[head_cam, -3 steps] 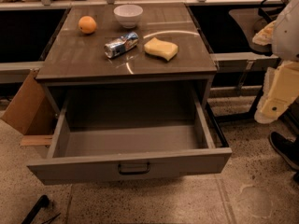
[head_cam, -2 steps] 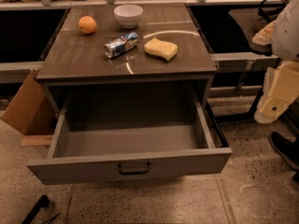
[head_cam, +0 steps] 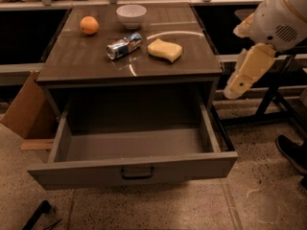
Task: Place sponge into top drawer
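Cream gripper hangs tilted downward right of open top drawer.

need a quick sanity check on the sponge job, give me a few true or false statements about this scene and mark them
1. The top drawer is pulled open, with nothing visible inside. True.
2. The sponge lies in the drawer. False: it rests on the cabinet top, just right of the crushed can.
3. The gripper is holding the sponge. False: it hangs off the cabinet's right side, apart from the sponge.
4. The orange sits left of the white bowl. True.
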Controlling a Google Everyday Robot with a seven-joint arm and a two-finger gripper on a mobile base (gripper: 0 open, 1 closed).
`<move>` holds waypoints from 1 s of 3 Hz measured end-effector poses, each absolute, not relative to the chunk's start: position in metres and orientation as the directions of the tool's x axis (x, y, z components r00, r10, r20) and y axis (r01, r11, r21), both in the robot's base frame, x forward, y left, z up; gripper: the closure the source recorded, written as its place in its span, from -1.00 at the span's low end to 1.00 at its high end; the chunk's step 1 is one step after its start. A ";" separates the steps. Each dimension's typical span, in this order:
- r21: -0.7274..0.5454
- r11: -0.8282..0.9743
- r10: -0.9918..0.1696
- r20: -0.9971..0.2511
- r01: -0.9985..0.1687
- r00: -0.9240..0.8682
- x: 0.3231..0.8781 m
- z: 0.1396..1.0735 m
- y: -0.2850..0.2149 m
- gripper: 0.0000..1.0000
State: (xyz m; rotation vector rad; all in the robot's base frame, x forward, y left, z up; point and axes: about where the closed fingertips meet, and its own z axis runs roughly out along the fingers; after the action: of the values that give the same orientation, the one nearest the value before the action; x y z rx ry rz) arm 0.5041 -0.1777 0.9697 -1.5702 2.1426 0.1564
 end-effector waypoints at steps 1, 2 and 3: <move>-0.130 0.349 -0.813 -0.535 -0.928 -0.230 0.547 0.970 -0.144 -1.00; -0.094 0.327 -0.776 -0.596 -0.940 -0.210 0.583 0.966 -0.106 -1.00; -0.095 0.334 -0.772 -0.598 -0.938 -0.215 0.587 0.963 -0.104 -1.00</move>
State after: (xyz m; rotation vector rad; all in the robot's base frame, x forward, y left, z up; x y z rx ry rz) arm 0.5874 -0.1043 0.9635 -1.4934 2.0484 0.3892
